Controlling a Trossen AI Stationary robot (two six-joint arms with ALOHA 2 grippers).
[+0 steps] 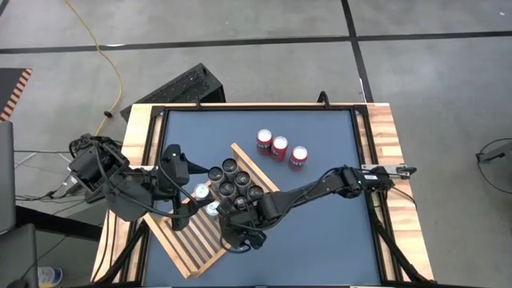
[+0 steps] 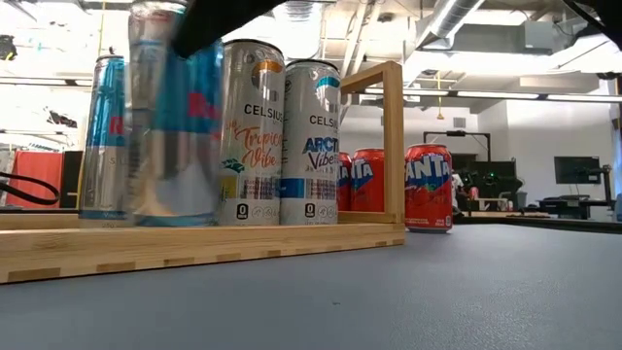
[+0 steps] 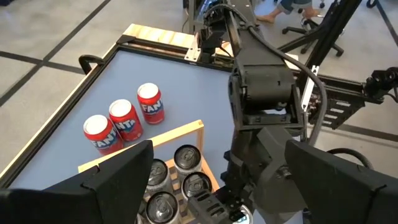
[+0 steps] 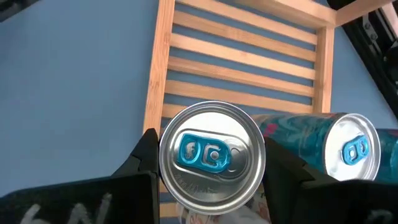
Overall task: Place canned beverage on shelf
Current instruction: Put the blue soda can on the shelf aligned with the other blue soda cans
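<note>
We see the right gripper's fingers (image 4: 211,163) clasping a silver can (image 4: 212,155) over the half-filled shelf (image 4: 249,68), left gripper (image 3: 217,180) wide open and empty, three red cans (image 1: 278,149) waiting on the table (image 1: 320,232).

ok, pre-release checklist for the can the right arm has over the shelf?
1. Right pincer shut on silver can: ok.
2. Can over shelf slats: ok.
3. Can bottom seated on slats: cannot tell.
4. Gap to the teal can beside it: cannot tell.
5. Left pincer open, holding nothing: ok.
6. Three red Fanta cans on the table, off the shelf: ok.
</note>
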